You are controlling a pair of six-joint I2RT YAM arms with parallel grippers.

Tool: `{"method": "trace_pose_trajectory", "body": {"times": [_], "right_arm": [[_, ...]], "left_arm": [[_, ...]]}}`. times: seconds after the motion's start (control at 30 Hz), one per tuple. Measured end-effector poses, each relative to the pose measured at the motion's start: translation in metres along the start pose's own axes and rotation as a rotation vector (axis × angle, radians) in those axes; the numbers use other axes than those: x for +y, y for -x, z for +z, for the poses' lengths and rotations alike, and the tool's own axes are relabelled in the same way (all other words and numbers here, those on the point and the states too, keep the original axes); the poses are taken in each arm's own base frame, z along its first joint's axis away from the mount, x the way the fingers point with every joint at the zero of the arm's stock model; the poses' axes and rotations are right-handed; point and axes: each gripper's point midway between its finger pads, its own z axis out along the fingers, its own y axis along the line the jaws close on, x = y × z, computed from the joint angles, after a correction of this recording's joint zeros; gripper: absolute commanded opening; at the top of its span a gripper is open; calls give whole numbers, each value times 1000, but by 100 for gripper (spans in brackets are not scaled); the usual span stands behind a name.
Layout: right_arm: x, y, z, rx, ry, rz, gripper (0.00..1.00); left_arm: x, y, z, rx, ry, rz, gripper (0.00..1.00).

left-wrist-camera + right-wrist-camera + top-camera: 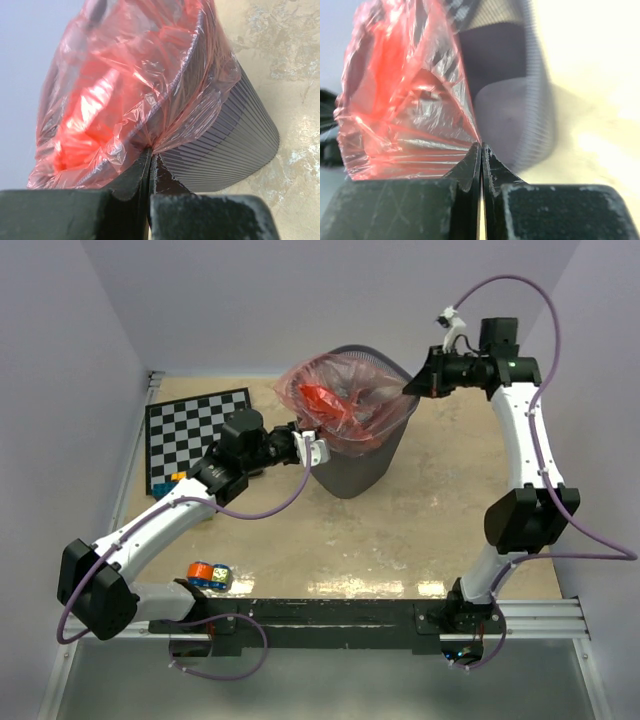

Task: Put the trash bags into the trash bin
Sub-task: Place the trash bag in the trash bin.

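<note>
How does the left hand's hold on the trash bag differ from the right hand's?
The left hand pinches film on the trash bin's left side, where the trash bag drapes over the rim and down the outer wall. The right hand pinches film at the opposite side, beside a bare stretch of rim. Both are shut on the bag.

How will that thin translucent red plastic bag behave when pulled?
Likely floppy: the red film bag hangs wrinkled between the left gripper and right gripper. Probably light, since the dark mesh bin shows through it. It may slip, pinched only at edges.
</note>
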Motion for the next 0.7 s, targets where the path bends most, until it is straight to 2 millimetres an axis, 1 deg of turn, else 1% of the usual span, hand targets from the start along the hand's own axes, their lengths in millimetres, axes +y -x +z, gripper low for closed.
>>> {"method": "trace_pose_trajectory", "body": {"times": [0.07, 0.13, 0.27, 0.37, 0.47, 0.57, 0.7], "right_arm": [[-12, 9, -13, -34, -32, 0, 0], [-17, 14, -22, -54, -51, 0, 0], [-11, 17, -25, -63, -51, -15, 0], [-13, 19, -27, -67, -70, -28, 0], [-25, 20, -33, -75, -120, -26, 0], [-46, 22, -46, -92, -198, -9, 0], [-65, 29, -61, -117, -272, -2, 0]], "left_arm": [[-1, 0, 1, -1, -4, -1, 0], [-2, -2, 2, 1, -7, -3, 0], [-3, -2, 3, -1, -14, -4, 0], [-2, 0, 7, -6, -22, -5, 0], [-3, -1, 10, -6, -30, -7, 0], [-5, -2, 11, -5, -37, -9, 0], [-8, -3, 13, -3, -44, -8, 0]]}}
